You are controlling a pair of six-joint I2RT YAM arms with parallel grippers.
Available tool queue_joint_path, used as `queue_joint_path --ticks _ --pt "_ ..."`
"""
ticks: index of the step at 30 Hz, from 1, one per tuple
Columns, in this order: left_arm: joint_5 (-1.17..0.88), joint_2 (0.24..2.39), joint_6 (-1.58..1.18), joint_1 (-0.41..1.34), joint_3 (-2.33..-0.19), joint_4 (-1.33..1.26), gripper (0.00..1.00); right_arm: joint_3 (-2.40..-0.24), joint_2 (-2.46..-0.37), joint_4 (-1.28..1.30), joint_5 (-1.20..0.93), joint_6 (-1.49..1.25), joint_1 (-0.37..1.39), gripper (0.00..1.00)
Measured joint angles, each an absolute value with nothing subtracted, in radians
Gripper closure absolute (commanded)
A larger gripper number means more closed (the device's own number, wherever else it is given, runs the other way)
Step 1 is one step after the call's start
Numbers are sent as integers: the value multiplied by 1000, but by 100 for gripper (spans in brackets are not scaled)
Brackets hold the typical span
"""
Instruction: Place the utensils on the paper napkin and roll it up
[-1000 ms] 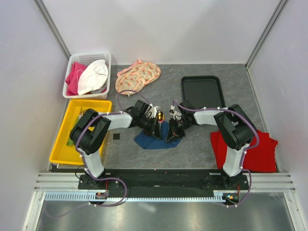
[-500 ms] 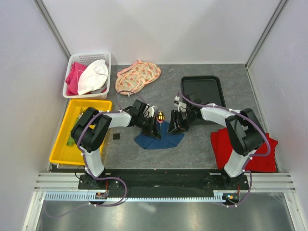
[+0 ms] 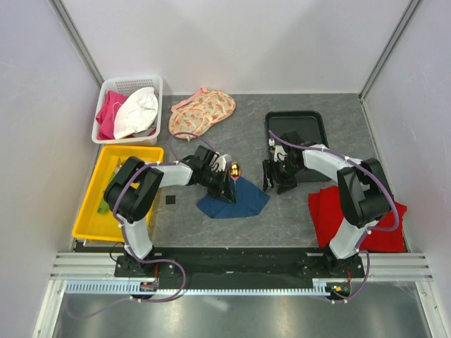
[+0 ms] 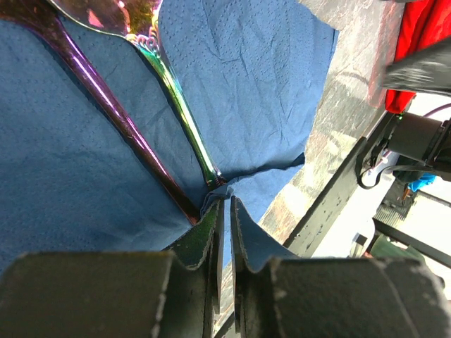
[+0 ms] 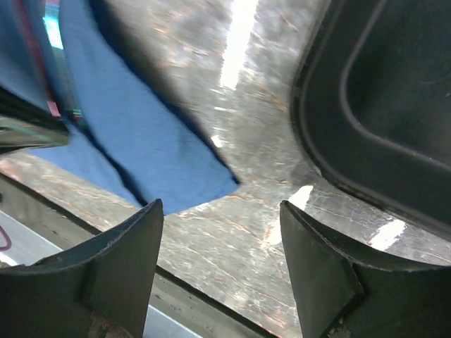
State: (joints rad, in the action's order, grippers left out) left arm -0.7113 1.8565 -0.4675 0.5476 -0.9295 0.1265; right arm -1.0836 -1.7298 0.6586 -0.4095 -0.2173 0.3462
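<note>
Utensils lie on paper napkin, left pincer clamped on its edge, likely to start rolling; right pincer open, empty.

— What escapes you in the left wrist view?
— The utensils have their heads cut by the top edge, and their handle ends vanish under a fold of the paper napkin at my left pincer.
— And in the right wrist view?
— The napkin's blurred; the black tray runs off frame.
</note>
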Motion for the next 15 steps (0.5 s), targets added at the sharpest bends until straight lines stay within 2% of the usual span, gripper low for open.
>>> queue_joint_path --ticks 4,15 --pt "-711 1856 -467 548 -931 126 86 -1084 -1784 676 -427 -225 347 26" --pt "-711 1857 -467 548 -931 126 86 -1110 -1889 630 -703 -315 373 28"
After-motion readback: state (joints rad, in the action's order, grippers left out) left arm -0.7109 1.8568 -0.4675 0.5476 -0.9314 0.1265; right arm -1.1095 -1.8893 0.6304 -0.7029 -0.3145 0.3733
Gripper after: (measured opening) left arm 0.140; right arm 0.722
